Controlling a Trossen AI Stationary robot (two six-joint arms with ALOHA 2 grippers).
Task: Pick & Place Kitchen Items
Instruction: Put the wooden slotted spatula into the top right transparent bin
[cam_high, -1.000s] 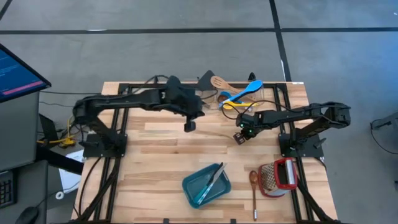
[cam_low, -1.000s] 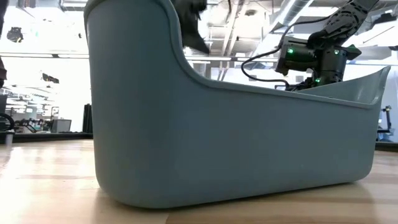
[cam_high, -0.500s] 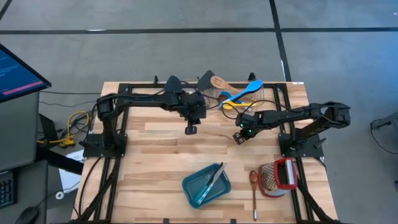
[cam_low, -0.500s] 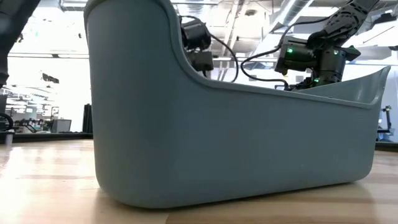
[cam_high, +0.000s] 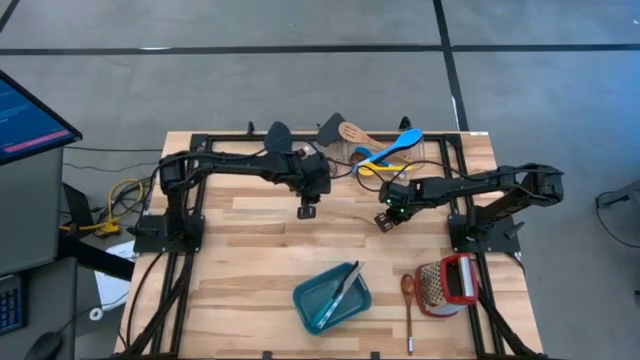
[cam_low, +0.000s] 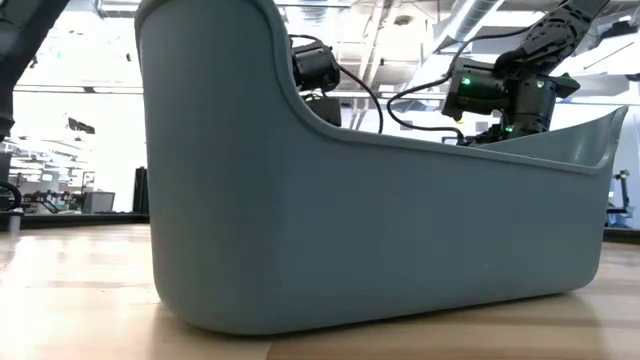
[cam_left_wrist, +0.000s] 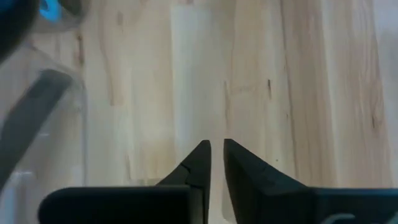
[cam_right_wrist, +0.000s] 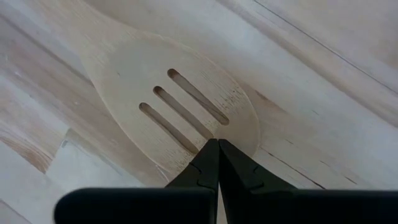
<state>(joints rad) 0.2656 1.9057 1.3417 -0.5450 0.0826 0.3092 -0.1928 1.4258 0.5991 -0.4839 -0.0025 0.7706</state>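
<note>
On bench (cam_high: 250, 250): one blue spoon (cam_high: 398, 146), one yellow spoon (cam_high: 372, 169) at far edge; left gripper (cam_high: 308, 211) jaws slightly apart, empty; right gripper (cam_high: 384, 222) jaws together over one pale slotted spatula (cam_right_wrist: 180, 102).

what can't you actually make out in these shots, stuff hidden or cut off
- Low view: the teal bin fills the picture and hides nearly the whole table behind it, utensils included.
- Right wrist view: the pale slotted spatula has its handle cut off by the picture's edge; the shut right gripper covers its tip.
- Left wrist view: a clear container is blurred and cut off, contents unreadable.
</note>
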